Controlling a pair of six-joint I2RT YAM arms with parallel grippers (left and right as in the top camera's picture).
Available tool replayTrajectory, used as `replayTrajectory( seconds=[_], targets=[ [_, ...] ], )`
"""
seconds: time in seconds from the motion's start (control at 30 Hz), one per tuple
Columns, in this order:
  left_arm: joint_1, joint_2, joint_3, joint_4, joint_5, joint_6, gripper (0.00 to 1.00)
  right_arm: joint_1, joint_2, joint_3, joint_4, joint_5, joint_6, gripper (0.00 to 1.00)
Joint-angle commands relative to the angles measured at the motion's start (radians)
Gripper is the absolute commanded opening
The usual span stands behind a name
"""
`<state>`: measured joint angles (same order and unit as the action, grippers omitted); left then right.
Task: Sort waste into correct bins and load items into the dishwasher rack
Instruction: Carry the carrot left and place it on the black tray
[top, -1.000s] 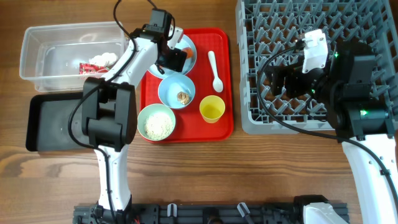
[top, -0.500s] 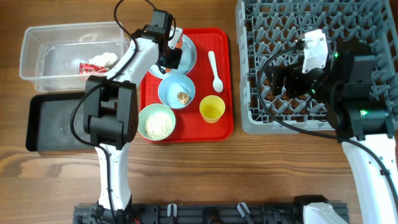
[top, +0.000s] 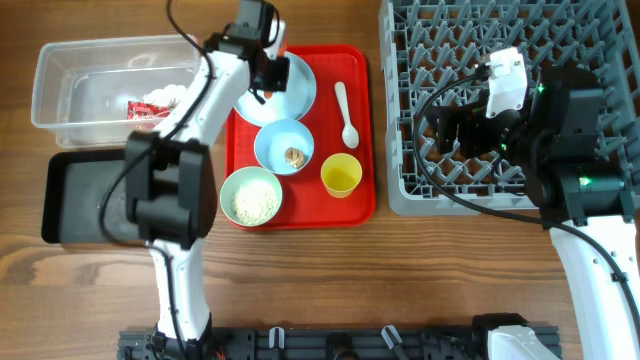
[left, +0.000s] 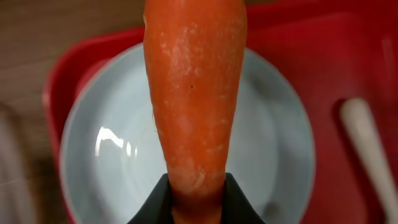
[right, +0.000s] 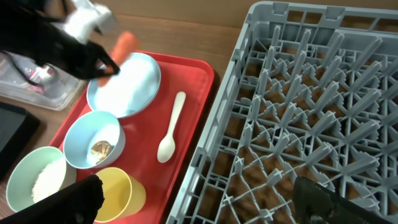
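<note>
The carrot (left: 193, 93) is pinched at its narrow end by the left pincer (left: 196, 199), whose two dark fingers are pressed against its sides. It is held with its length pointing away from the wrist, over the far-left part of the plate (left: 273, 143). It appears to hang clear of the plate rather than rest on it. A grip at one end leaves the rest of the piece free, which should let it be dropped cleanly into a bin. The carrot is seen as a bright orange, tapering stub with a dry, slightly pitted skin and pale flecks. It looks firm and unlikely to be crushed.

The plate is pale blue, glossy and otherwise bare, and lies at the far end of the red tray (top: 355, 190). To the left of that tray stand the clear tub (top: 90, 95), far, and the black tray (top: 80, 200), near, both within easy reach of this arm. Which of them is meant for food scraps cannot be told.

The right pincer (top: 442, 132) is spread wide and empty over the rack (top: 450, 30), at the right of the counter (top: 330, 270), presumably kept there out of the way.
</note>
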<state>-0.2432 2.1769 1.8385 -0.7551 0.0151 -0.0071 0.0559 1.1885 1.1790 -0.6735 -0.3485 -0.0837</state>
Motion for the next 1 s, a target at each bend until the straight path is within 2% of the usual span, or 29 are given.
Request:
replayTrajectory(
  seconds=[0.0,0.17,0.3,0.5,0.57,0.8,0.97],
  targets=[
    [0.011,-0.192,0.047,-0.062,-0.031,-0.13,0.07,-0.003,0.004,0.01,0.003,-0.019,0.008,1.0],
    [0.021,-0.34,0.047,-0.232,-0.098,-0.278,0.06,-0.003,0.003,0.01,0.003,-0.019,0.008,1.0],
    [0.045,-0.453,0.047,-0.426,-0.171,-0.377,0.06,-0.003,0.003,0.01,0.003,-0.019,0.008,1.0],
    [0.143,-0.511,0.047,-0.72,-0.341,-0.585,0.06,-0.003,0.003,0.01,0.003,-0.019,0.01,1.0],
    [0.193,-0.511,0.039,-0.767,-0.37,-0.631,0.06,-0.003,0.004,0.01,0.003,-0.019,0.015,1.0],
    [0.423,-0.511,-0.115,-0.714,-0.356,-0.743,0.04,-0.003,0.004,0.01,0.002,-0.019,0.016,1.0],
    [0.541,-0.511,-0.317,-0.569,-0.23,-0.742,0.04,-0.003,0.004,0.01,0.002,-0.019,0.016,1.0]
  ],
)
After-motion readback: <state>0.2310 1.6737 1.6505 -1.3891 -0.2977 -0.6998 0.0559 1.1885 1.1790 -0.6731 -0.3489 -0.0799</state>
